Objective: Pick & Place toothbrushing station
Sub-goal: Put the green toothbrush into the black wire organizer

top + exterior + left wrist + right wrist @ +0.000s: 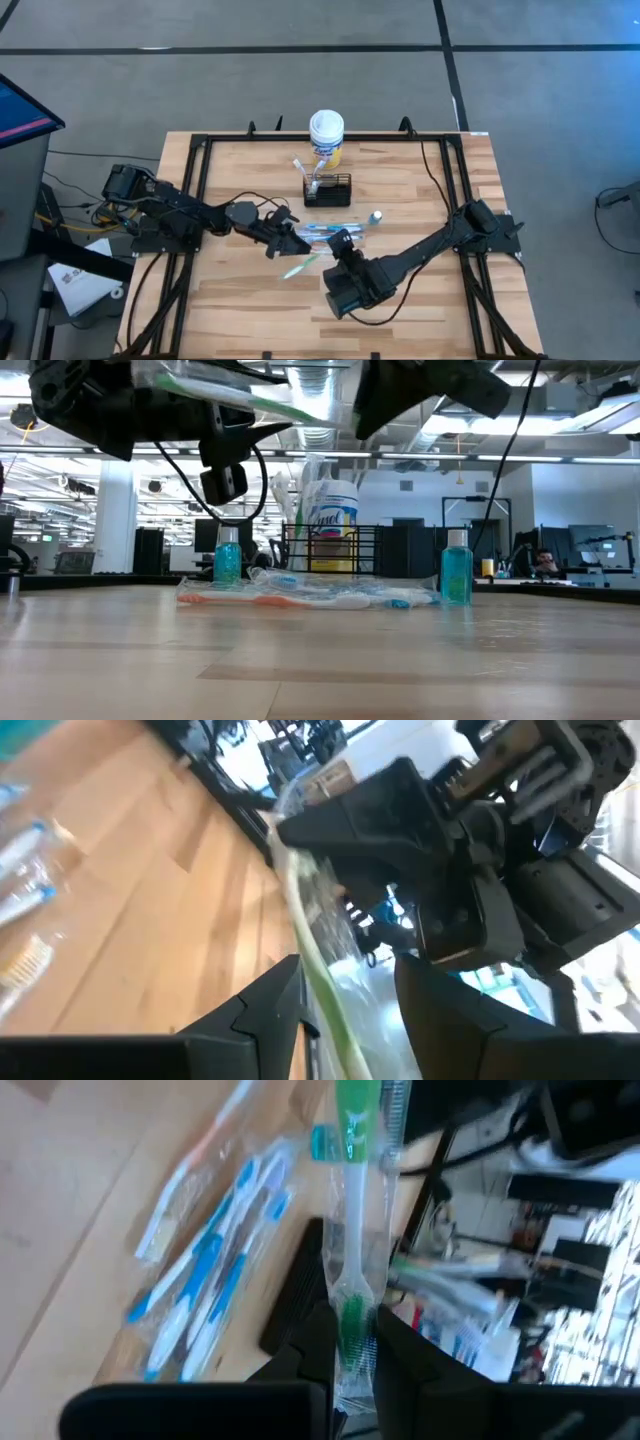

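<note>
A green toothbrush in a clear wrapper point(300, 267) hangs in the air between my two grippers, above the middle of the table. My right gripper point(352, 1365) is shut on one end of it. My left gripper point(350, 1020) is open, and the wrapped brush point(318, 970) runs through the gap between its fingers. The toothbrushing station, a low black wire-mesh caddy point(328, 190), stands on the table beyond them with two toothbrushes upright inside. Just behind it stands the yellow, white-lidded canister point(327, 135). My right gripper pinches the wrapped toothbrush at one end point(350, 1315) between its two fingers, and the brush runs on straight past the fingertips. The brush is lifted clear of the table. My left gripper's fingers point(265, 1015) stand on either side of the wrapper; I cannot tell whether they touch it.
Several wrapped blue and orange toothbrushes point(330, 229) lie flat on the table between the grippers and the caddy. A small bottle of teal liquid point(376, 215) stands to their right, and the low view shows a second bottle point(228, 555) at the left. A black frame point(200, 150) edges the table.
</note>
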Tool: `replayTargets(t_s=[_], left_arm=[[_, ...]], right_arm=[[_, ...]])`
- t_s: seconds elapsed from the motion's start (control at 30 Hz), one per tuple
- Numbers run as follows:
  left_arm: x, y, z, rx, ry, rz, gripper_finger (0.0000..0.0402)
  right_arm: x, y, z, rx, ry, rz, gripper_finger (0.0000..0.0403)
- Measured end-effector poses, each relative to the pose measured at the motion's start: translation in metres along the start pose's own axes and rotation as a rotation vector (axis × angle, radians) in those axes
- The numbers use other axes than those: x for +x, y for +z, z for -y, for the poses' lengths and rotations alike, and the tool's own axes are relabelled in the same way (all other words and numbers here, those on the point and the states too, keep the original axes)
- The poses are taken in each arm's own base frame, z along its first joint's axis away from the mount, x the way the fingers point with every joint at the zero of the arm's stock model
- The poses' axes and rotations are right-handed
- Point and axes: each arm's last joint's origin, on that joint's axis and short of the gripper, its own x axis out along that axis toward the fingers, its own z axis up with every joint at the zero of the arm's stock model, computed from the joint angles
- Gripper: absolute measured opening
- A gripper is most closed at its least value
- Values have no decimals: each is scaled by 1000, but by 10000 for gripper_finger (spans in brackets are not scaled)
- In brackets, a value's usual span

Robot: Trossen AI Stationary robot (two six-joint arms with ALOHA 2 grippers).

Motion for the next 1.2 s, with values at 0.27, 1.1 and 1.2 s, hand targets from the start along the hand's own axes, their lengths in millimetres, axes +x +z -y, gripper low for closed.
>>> replayTargets(t_s=[0.27, 1.1, 1.2], left_arm=[[-1, 2, -1, -121, -35, -61, 159], [-1, 2, 8, -171, -150, -129, 159], [-1, 1, 8, -171, -152, -133, 159]], right_arm=[[-3, 11, 3, -60, -92, 57, 29], [-5, 28, 11, -136, -206, 119, 29], [-4, 29, 12, -139, -210, 123, 29]])
